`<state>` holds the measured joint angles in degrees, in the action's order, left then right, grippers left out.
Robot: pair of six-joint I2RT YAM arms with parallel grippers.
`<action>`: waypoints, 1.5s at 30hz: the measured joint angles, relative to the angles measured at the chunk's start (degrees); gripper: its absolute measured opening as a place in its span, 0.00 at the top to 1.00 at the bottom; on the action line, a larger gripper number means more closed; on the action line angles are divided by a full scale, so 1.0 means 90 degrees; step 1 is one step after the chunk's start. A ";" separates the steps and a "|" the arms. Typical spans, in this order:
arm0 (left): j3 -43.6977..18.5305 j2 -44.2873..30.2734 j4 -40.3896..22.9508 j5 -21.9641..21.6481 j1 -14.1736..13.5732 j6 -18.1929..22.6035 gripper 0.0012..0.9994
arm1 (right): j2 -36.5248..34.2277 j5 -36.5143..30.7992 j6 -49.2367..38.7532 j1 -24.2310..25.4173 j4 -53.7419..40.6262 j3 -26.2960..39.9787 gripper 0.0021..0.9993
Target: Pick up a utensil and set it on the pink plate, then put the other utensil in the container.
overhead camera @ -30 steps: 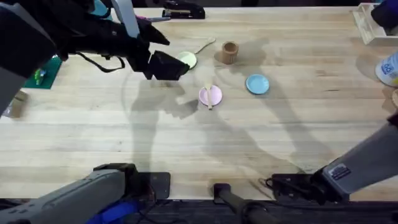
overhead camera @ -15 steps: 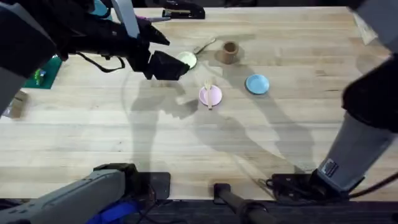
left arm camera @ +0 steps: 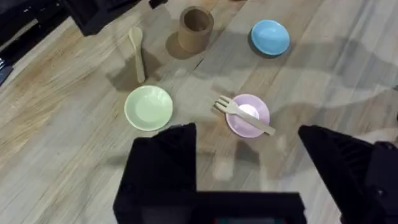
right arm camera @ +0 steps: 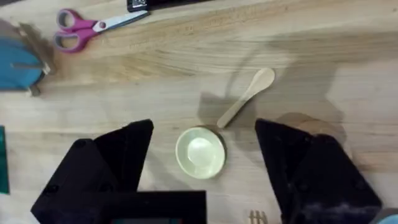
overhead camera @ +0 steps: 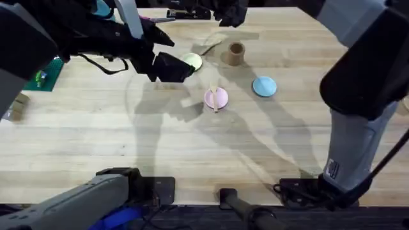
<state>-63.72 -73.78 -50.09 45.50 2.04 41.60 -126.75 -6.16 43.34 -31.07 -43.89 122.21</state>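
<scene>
With the fork [left arm camera: 244, 116] lying across the pink plate [left arm camera: 248, 116], the spoon [right arm camera: 246, 97] lies flat toward the desk's far edge beside the cup [left arm camera: 195, 28]; light, stiff and thin, it probably suits a mid-handle pinch by the right gripper [right arm camera: 202, 162], open and empty above it.

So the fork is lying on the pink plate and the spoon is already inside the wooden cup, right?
Not quite. The fork does lie on the pink plate, but the spoon is on the table beside the cup, not in it. The left wrist view shows it.
</scene>
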 joint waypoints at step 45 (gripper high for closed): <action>0.0000 0.0000 -0.0027 0.0000 0.0000 0.0000 0.00 | -0.1164 0.0164 0.1233 0.0000 0.0270 0.0049 0.10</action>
<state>-63.72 -73.78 -50.33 45.50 2.04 41.60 -137.23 -4.69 54.44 -31.07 -41.47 122.65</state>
